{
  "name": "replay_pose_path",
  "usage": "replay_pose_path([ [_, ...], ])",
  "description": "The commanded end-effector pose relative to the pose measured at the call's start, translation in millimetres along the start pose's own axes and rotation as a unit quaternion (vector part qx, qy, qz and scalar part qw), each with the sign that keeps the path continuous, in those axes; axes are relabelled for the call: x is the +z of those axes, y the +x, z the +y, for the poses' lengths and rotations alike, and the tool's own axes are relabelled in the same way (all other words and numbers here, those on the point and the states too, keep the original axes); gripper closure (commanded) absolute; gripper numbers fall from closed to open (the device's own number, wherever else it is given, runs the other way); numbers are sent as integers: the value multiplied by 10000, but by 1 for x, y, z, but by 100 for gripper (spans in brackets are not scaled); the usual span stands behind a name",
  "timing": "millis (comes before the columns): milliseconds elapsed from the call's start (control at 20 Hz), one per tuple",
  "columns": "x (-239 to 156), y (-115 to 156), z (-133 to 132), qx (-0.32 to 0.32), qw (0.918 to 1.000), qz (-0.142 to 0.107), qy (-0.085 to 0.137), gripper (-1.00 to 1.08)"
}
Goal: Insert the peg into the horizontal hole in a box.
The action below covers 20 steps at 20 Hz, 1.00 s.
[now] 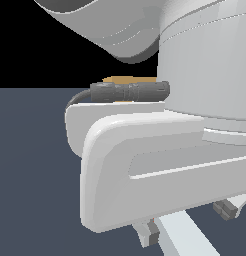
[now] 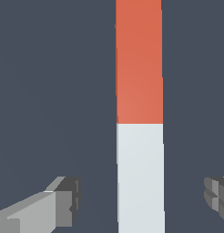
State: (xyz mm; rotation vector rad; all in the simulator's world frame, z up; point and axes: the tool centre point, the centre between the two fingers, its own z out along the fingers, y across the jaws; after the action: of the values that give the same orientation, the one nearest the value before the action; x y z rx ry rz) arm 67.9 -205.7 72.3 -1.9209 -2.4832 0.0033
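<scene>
The exterior view sits low and very close behind the arm's white hand housing [image 1: 145, 165], which fills most of the picture; only a sliver of the tan box [image 1: 126, 80] peeks over it, beyond the housing. The wrist view looks straight down along the gripper [image 2: 141, 198] at the peg [image 2: 140, 113], close above it on the dark floor. Both views share the peg's white half [image 1: 182, 235] and the grey fingertips [image 2: 68, 200].

You have open floor [image 2: 54, 91] either side of the peg [image 2: 140, 136]; spread fingers [image 2: 63, 200] clear it.
</scene>
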Motion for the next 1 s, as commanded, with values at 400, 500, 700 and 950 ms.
replay_pose_path([
  [400,3,-9,4,-59,10000,-2,-13,-92],
  [500,6,-9,4,-59,10000,-2,-13,-92],
  [700,21,-9,4,-62,10000,-2,-13,-92],
  [950,46,-9,4,-66,10000,-2,-15,-92],
])
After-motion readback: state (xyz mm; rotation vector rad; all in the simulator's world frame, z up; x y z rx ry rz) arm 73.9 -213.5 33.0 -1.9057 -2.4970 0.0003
